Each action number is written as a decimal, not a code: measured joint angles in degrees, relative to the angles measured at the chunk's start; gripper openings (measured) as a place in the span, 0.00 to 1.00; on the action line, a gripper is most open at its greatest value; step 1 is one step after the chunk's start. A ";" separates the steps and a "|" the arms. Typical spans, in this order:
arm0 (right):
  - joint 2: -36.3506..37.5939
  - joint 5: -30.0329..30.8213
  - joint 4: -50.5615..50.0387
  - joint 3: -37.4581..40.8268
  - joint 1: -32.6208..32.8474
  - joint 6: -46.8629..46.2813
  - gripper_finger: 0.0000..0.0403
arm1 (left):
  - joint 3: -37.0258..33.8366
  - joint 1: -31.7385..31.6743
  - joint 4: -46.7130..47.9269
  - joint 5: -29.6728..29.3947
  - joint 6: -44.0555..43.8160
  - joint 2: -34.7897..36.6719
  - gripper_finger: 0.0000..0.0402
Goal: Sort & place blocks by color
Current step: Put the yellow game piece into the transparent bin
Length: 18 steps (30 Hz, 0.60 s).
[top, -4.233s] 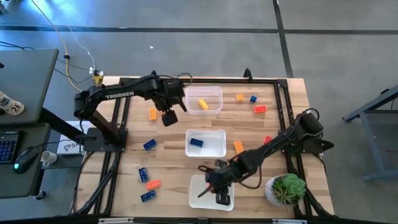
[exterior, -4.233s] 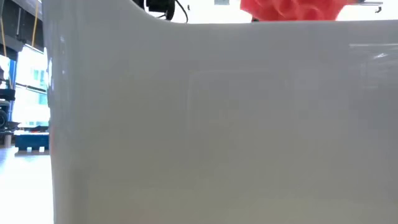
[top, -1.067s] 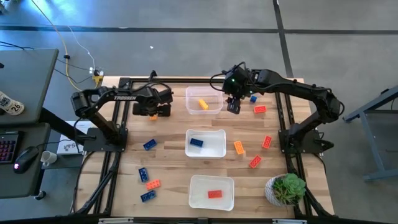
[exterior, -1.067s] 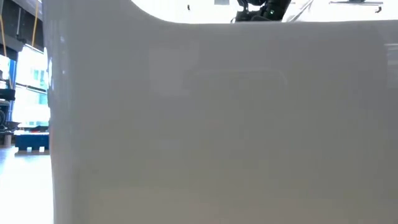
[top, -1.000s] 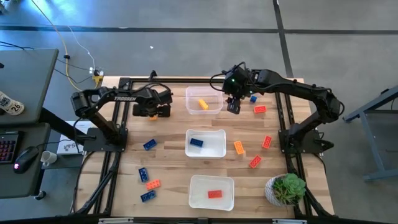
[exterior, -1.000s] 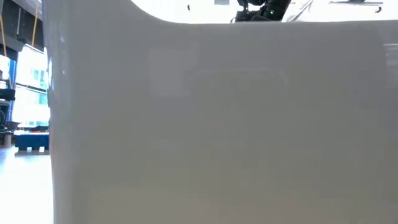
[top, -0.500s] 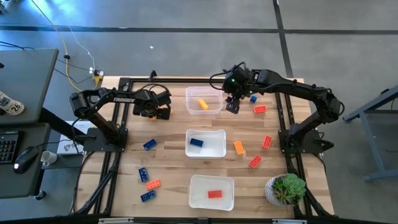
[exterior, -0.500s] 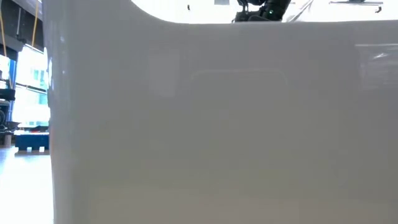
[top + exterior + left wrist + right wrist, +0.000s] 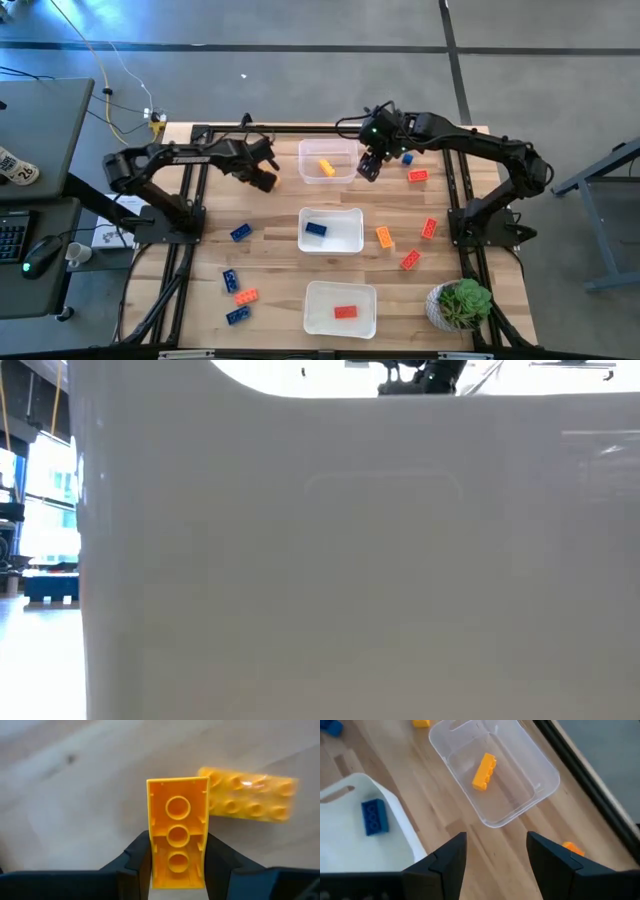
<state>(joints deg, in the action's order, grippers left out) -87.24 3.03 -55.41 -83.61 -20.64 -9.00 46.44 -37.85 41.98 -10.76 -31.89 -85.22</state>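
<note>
My left gripper [image 9: 264, 181] is at the table's far left, left of the far clear tub [image 9: 347, 176], and is shut on a yellow-orange block [image 9: 177, 820]. A second yellow-orange block [image 9: 247, 795] lies on the wood just beyond it. My right gripper [image 9: 368, 167] hovers open by the far tub's right end with nothing between its fingers [image 9: 447, 860]. The far tub holds a yellow block [image 9: 483, 771]. A blue block [image 9: 316, 229] lies in the middle tub and a red block [image 9: 345, 312] in the near tub. My left gripper pinches the yellow-orange block by its two long sides [image 9: 150, 865] between its two fingers, at the end nearest the wrist. The fingers lie along the block, which reaches out past their tips. Its hollow underside faces the wrist camera, and it looks lifted off the wood.
Loose blocks lie about: blue ones [image 9: 240, 232] [image 9: 231, 280] [image 9: 238, 316] and an orange-red one [image 9: 246, 296] at the left, and red ones [image 9: 418, 176] [image 9: 430, 228] [image 9: 410, 260], an orange one [image 9: 384, 237] and a blue one [image 9: 407, 158] at the right. A potted plant [image 9: 461, 303] stands near right. A white wall [image 9: 320, 560] fills the low view.
My left gripper has moved down toward the table top, and its arm has changed pose.
</note>
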 joint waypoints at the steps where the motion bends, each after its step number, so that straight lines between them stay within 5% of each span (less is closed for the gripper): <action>1: 0.00 -0.02 0.02 0.00 0.37 -1.08 0.48 | 0.28 0.00 0.18 0.00 1.23 1.26 0.26; 10: 0.00 3.39 0.00 0.00 4.32 -10.38 0.48 | 5.30 -0.13 -2.16 1.86 11.46 10.04 0.26; 18: 0.00 8.14 0.01 0.00 6.82 -17.95 0.48 | 7.52 -0.13 -16.70 8.86 18.81 9.72 0.28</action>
<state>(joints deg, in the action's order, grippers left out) -87.24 11.17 -55.41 -83.61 -13.82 -26.94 53.96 -37.98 25.28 -1.90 -13.08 -75.50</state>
